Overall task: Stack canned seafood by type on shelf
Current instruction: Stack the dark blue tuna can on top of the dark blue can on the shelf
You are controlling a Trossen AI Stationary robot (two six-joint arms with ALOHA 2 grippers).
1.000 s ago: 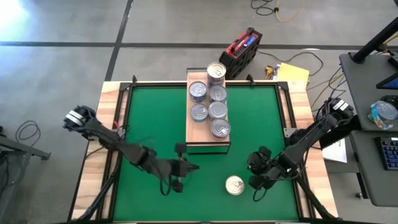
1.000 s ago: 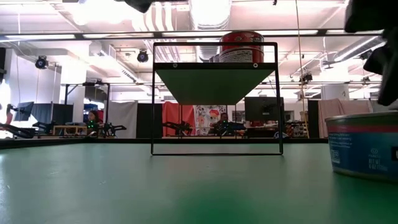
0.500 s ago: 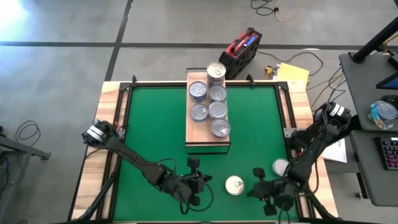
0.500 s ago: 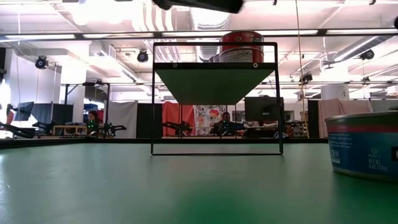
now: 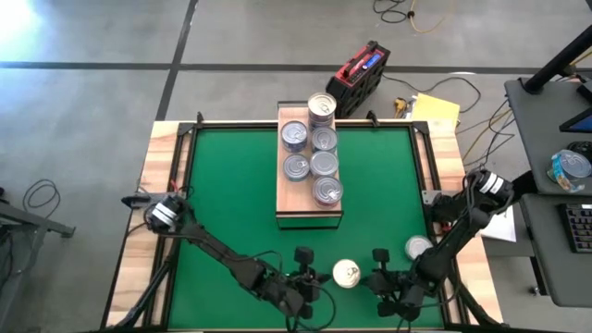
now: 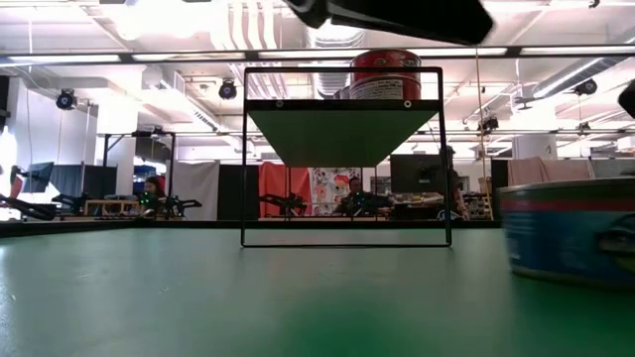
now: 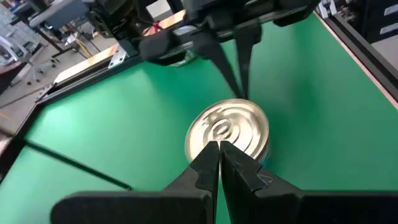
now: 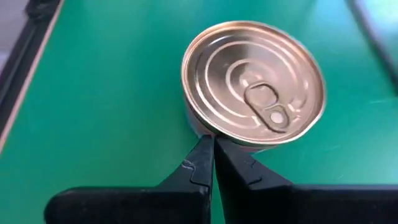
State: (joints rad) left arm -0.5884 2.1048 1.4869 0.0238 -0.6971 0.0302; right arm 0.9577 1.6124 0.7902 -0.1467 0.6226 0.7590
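Desk [image 5: 162, 166]: light wood border, flat green mat [image 5: 231, 185] inside, matte.

Shelf [image 5: 310, 211]: long light-wood board on a thin dark frame, raised, far-centre of mat. Five silver-lidded tins on it plus a sixth at the far end, sitting higher. In the low view a red-labelled tin [image 6: 386, 74] shows on top.

Left arm reaches in from the left edge and the right arm from the right edge, both low at the near edge.

Loose can [image 5: 346, 272]: near-centre of mat, well apart from the shelf, between the two tools. Short round flat tin, gold ribbed lid with pull tab, blue label with a red band on the side. Upright. Another silver tin [image 5: 418, 247] sits by the right border.

Left tool [image 5: 302, 277]: clenched, empty, tips pointing at the can's left side, just beside it. Right tool [image 5: 380, 279]: clenched, empty, tips at the can's right rim; can't tell whether they touch.

Step, by my read: picking up the loose can. One tool must spread its fingers first and straddle the can's side wall, not the slick lid. Keep it level, lift clear of the other arm. Place on the matching type; which stack matches can't be told from the lids.
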